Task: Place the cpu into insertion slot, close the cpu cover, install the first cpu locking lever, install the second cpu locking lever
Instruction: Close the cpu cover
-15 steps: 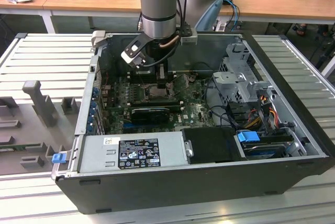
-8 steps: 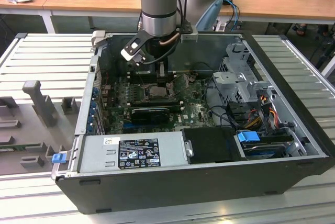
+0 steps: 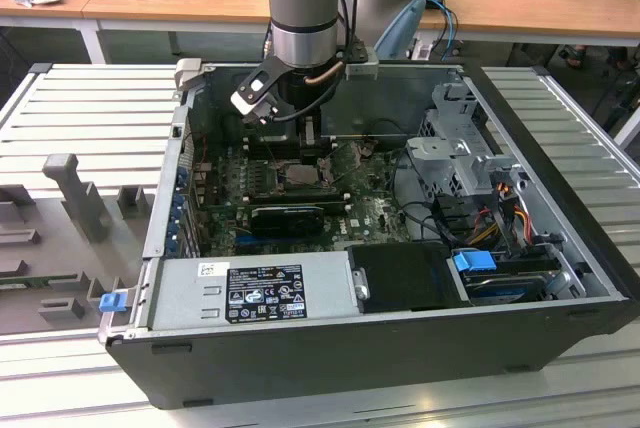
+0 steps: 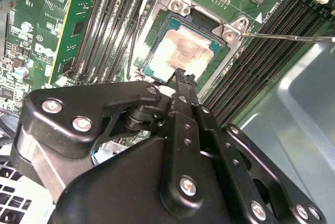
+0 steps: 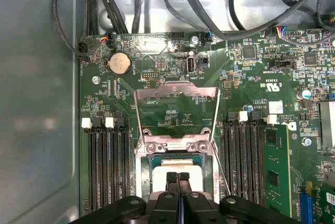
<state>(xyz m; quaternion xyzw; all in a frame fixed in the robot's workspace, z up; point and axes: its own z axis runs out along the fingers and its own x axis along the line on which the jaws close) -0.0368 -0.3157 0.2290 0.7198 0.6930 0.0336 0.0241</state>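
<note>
Cpu in insertion slot, right beneath closed claw

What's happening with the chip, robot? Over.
Gripper shut, tips at the chip's edge. Chip sitting in the socket. Cover open. Thin lever out to the side, not in the way.

One cpu lies in one insertion slot, directly under the tips of the jaws. One cpu cover is just beyond the jaws, and one coin cell is farther beyond them. Four white clips cap the memory slots, two to each side of the jaws. One thin lever runs beside the slot.
</note>
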